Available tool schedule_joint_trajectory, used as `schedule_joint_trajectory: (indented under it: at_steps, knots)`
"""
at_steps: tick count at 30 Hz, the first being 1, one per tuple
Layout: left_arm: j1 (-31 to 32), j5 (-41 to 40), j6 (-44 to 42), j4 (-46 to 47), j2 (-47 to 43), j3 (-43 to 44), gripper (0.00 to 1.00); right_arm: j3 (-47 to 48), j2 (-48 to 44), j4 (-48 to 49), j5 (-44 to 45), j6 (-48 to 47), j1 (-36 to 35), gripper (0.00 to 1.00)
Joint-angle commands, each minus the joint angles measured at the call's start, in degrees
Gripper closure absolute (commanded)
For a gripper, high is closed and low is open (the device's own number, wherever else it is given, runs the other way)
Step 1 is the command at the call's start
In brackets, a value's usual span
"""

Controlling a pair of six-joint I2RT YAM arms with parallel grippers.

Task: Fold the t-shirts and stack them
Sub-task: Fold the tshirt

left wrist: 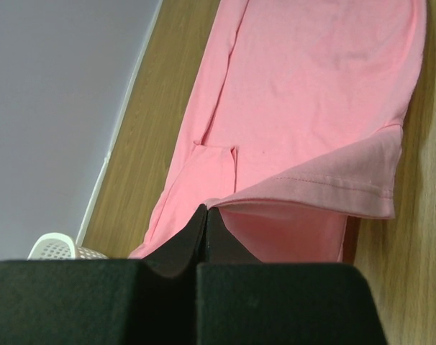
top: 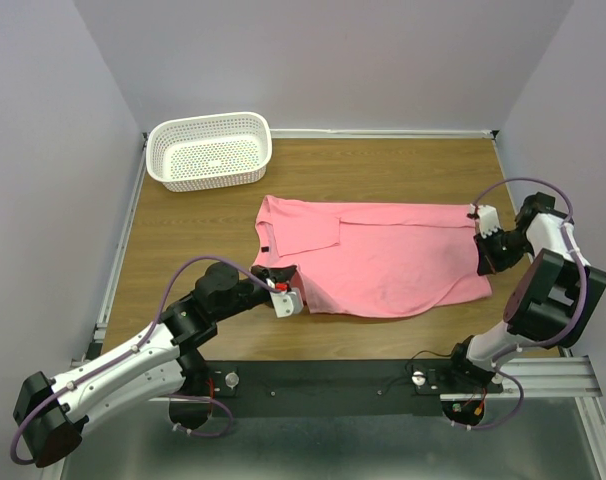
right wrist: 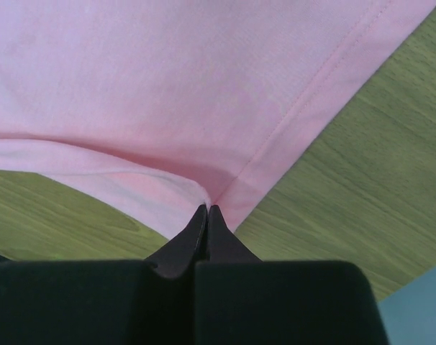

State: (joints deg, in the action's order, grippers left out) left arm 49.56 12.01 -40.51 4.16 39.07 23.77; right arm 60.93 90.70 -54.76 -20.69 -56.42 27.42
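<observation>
We list two obstacles: the white basket [top: 209, 150] in the table's [top: 403, 165] far-left corner, and walls [top: 43, 150] on three sides. Free passage — bare wood right of the basket and left of the t-shirt [top: 383, 255].

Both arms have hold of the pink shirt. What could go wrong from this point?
The right jaws pinch the t-shirt only at their very tips, on the hem; it could slip free on lifting. The left jaws hold a thin turned-up edge too, so uneven pulls may skew the fold. The sleeve lying folded inward could fall open.
</observation>
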Motion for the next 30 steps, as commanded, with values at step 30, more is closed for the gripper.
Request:
schedule_joint_trajectory:
  at_steps: [30]
  knots:
    - [-14.05,-4.45,8.79,0.49,7.85,6.55,1.00,-3.45,-1.75,7.83,-8.49,-5.28,5.45,0.99]
